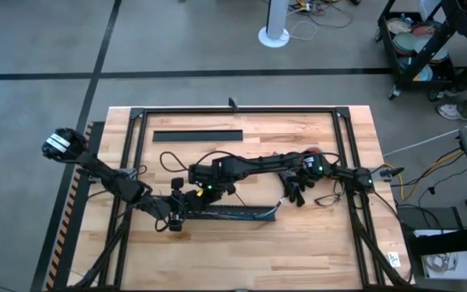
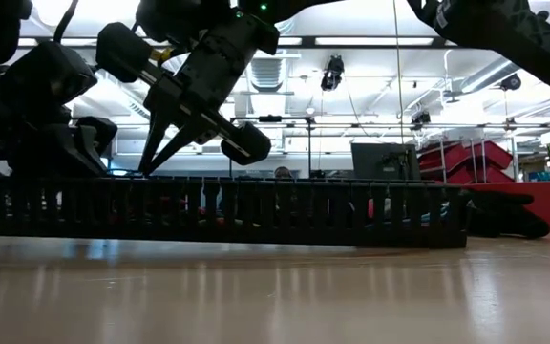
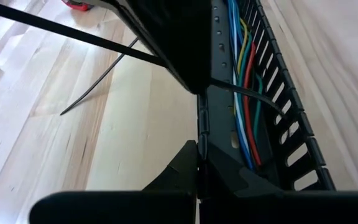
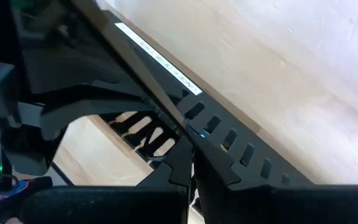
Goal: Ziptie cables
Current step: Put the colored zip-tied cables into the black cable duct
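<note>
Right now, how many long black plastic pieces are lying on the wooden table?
2. The comb-toothed black plastic duct lies near the middle of the table, with left gripper and right gripper at its left end; the flat black strip lies apart toward the far edge.

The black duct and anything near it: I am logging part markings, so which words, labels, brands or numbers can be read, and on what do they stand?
None can be read.
A pale strip with print runs along the black duct in the right wrist view: too blurred to read.
A white tag lies on the table near its corner in the high view: too small to read.
</note>
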You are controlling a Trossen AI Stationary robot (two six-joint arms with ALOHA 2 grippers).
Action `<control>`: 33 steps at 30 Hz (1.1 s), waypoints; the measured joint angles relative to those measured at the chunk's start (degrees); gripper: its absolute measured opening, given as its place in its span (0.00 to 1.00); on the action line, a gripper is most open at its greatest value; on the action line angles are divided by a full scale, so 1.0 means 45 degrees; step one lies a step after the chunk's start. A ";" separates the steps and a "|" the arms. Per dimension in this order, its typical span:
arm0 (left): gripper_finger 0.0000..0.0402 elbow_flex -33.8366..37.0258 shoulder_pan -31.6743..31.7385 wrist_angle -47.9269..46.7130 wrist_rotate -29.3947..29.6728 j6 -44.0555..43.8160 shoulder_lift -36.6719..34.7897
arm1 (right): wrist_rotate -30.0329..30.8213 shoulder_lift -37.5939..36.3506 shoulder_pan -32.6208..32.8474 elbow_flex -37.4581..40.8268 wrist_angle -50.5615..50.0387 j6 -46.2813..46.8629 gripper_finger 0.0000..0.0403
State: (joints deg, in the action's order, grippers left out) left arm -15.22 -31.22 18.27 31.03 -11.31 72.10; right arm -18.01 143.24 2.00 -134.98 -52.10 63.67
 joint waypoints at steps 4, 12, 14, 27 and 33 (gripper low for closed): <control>0.00 0.0000 0.0000 0.0036 -0.0001 0.0019 0.0111 | 0.0002 -0.0072 -0.0007 0.0000 0.0247 -0.0346 0.00; 0.00 0.0000 0.0000 -0.0171 -0.0005 0.0068 -0.0143 | 0.0010 -0.0117 -0.0015 0.0000 0.1142 -0.1836 0.05; 0.00 0.0000 0.0000 -0.0196 -0.0006 0.0068 -0.0178 | 0.0014 -0.0246 0.0007 0.0005 0.1609 -0.2466 0.09; 0.00 0.0000 0.0000 -0.0289 -0.0126 -0.0019 -0.0447 | 0.1144 -0.1186 -0.0005 -0.0015 0.1738 -0.5245 0.19; 0.00 0.0000 0.0000 -0.0289 -0.0136 -0.0024 -0.0496 | 0.1144 -0.1230 -0.0005 -0.0005 0.1719 -0.5873 0.13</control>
State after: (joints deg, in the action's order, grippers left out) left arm -15.22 -31.22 16.97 30.41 -11.42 69.87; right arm -12.86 137.71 1.98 -135.00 -44.36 37.25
